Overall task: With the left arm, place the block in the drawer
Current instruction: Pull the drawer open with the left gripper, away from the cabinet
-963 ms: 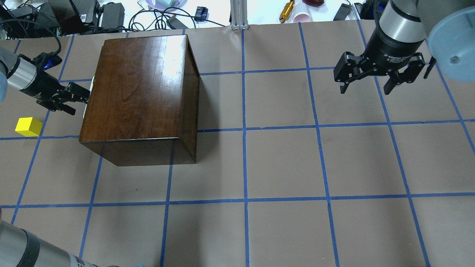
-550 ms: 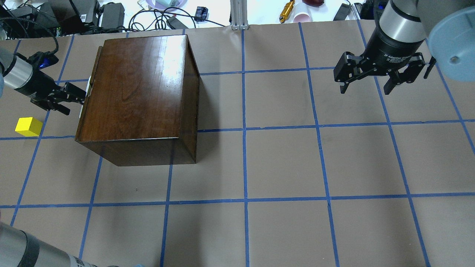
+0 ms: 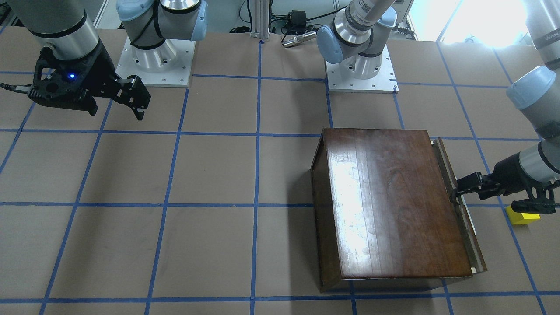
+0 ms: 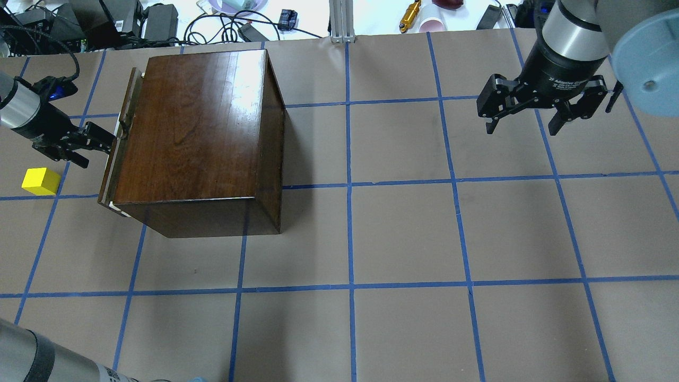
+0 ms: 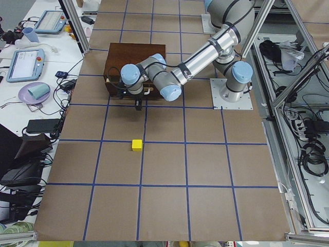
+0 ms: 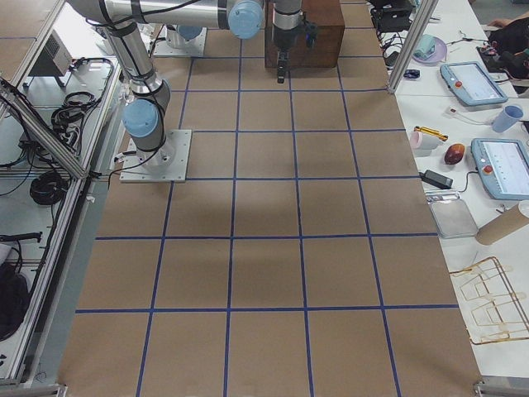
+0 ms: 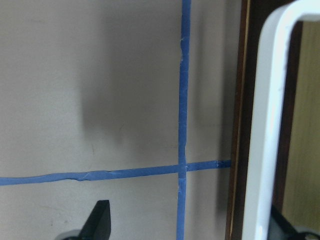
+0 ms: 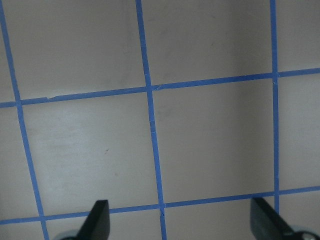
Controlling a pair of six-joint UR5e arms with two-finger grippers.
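The drawer [image 4: 112, 164] now stands further out, the wide-spread left gripper [image 4: 98, 151] apparently hooking its white handle [image 7: 270, 125], making room for the block [image 4: 40, 181].

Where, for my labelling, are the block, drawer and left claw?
block [image 4: 38, 178]: overhead view, top face.
drawer [image 4: 116, 154]: overhead view, top edge of its front panel.
left claw [image 4: 99, 152]: overhead view, midway between its fingertips.

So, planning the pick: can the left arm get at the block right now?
Likely yes: the block lies on bare table beside the left gripper, nothing between. But its jaws straddle the drawer handle, so it must back off first.
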